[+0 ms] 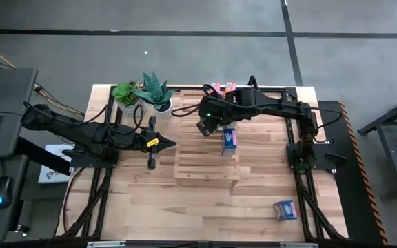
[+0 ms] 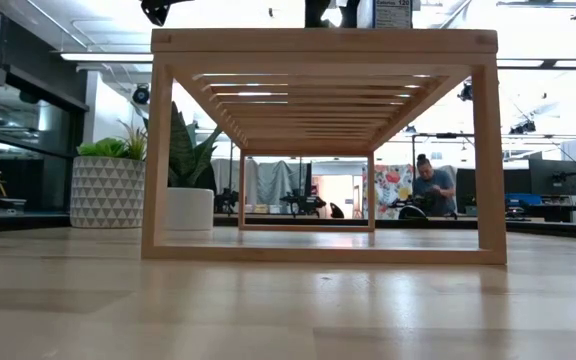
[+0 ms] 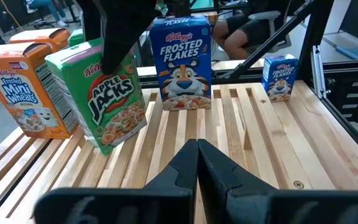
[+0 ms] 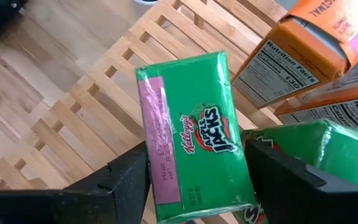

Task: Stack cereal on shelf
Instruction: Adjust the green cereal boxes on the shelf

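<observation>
The right gripper [image 4: 194, 177] straddles a green Apple Jacks box [image 4: 191, 134] on the shelf [image 4: 73, 118], jaws parted, not gripping. Light, crushable cardboard; best pinched across its narrow sides. Left gripper [image 3: 197, 165] waits closed.

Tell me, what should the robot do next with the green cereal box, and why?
Probably close the right pincer on the green Apple Jacks box. That box already stands on the shelf between the orange box and the blue Frosted Flakes box. The pincer straddles it from above, so closing the jaws should grip it.
</observation>
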You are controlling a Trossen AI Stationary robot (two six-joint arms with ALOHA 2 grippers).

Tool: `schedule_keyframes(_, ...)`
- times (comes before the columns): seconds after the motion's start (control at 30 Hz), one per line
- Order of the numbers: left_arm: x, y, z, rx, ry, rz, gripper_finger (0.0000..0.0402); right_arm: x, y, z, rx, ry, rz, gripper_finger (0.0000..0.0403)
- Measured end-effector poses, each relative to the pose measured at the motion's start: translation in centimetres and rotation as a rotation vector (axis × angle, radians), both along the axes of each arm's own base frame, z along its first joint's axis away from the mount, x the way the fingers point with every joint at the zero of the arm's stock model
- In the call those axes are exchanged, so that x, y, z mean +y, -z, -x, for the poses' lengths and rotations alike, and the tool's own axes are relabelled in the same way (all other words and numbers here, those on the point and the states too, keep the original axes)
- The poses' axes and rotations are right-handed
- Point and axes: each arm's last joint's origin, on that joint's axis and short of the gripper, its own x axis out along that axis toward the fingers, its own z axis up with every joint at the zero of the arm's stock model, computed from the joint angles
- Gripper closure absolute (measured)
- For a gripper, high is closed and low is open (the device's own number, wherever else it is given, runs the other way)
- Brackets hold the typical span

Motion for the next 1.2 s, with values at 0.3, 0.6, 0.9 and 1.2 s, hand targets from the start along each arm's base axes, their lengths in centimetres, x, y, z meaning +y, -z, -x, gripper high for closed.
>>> schedule_keyframes(0.3, 0.0, 0.0, 0.0, 0.000, 0.000, 0.000, 0.0401, 0.0, -2.3, 0.5, -0.073, -0.026, 0.030, 0.0157)
schedule_keyframes(0.6, 0.0, 0.1, -0.1, 0.008, -0.004, 0.012, 0.0401, 0.2, -4.6, 2.7, -0.100, -0.055, 0.118, 0.0158)
schedule_keyframes(0.9, 0.1, 0.6, -1.1, 0.009, -0.040, -0.003, 0.0401, 1.4, -5.4, 5.1, -0.016, -0.052, 0.282, 0.0169)
schedule_keyframes(1.2, 0.6, 1.5, -3.0, 0.004, -0.088, -0.021, 0.0401, 1.6, -5.9, 8.0, -0.017, 0.007, 0.369, 0.0327)
